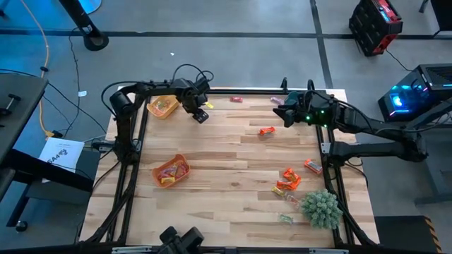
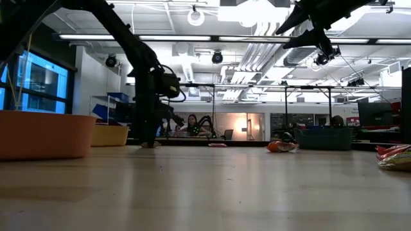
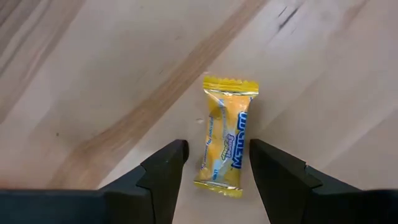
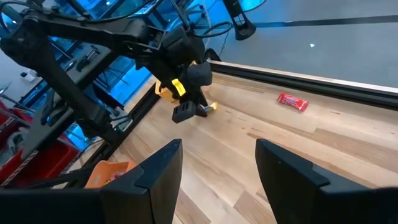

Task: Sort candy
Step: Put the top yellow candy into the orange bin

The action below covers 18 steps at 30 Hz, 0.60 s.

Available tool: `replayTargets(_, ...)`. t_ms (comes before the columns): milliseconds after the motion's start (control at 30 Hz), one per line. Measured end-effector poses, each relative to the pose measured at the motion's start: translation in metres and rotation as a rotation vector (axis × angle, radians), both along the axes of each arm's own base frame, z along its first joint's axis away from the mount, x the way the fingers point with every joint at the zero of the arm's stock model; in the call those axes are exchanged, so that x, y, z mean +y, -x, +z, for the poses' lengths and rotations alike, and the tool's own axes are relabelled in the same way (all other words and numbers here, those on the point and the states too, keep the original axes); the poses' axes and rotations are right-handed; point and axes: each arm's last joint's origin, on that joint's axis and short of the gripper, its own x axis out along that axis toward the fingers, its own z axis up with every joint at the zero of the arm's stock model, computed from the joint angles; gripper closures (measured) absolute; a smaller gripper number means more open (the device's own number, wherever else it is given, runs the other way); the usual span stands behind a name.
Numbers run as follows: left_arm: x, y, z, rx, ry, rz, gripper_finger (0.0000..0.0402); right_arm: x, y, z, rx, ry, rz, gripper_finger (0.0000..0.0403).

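Note:
A yellow wrapped candy [image 3: 227, 134] lies flat on the wooden table, near its far edge and beside the yellow tray [image 1: 164, 106]. My left gripper [image 3: 217, 148] is lowered over it and open, one finger on each side of the wrapper, not visibly touching. In the high view this gripper [image 1: 203, 111] sits just right of that tray. My right gripper [image 4: 217, 152] is open and raised above the table's far right part [image 1: 286, 113], holding nothing. More candy lies loose: a red piece [image 1: 235, 99], a pink one [image 1: 277, 100], an orange one [image 1: 266, 130] and a cluster [image 1: 289, 180].
An orange tray [image 1: 171, 171] with several sweets stands on the left middle of the table. The spiky green plant ball [image 1: 321, 208] sits near the near right corner, with a green sweet [image 1: 285, 218] beside it. Bare wood lies across the table's middle.

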Motion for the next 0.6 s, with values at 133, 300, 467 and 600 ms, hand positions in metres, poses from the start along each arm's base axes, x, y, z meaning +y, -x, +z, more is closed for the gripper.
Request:
replayTargets(133, -0.001, 0.000, -0.001, 0.005, 0.003, -0.008, 0.0233, 0.000, 0.000, 0.000, 0.000, 0.000, 0.001, 0.0206)
replayTargets(300, -0.011, 0.007, 0.012, 0.020, 0.057, -0.020, 0.0354, 0.000, 0.000, 0.000, 0.011, 0.021, 0.010, 0.0206)
replayTargets(467, -0.023, 0.018, 0.067, -0.093, 0.025, -0.016, 0.0373, 0.000, 0.000, 0.000, 0.018, 0.036, 0.017, 0.0206)
replayTargets(600, -0.053, 0.032, 0.117, -0.192, 0.002, -0.051, 0.0385, 0.000, 0.000, 0.001, 0.009, 0.045, 0.019, 0.0206)
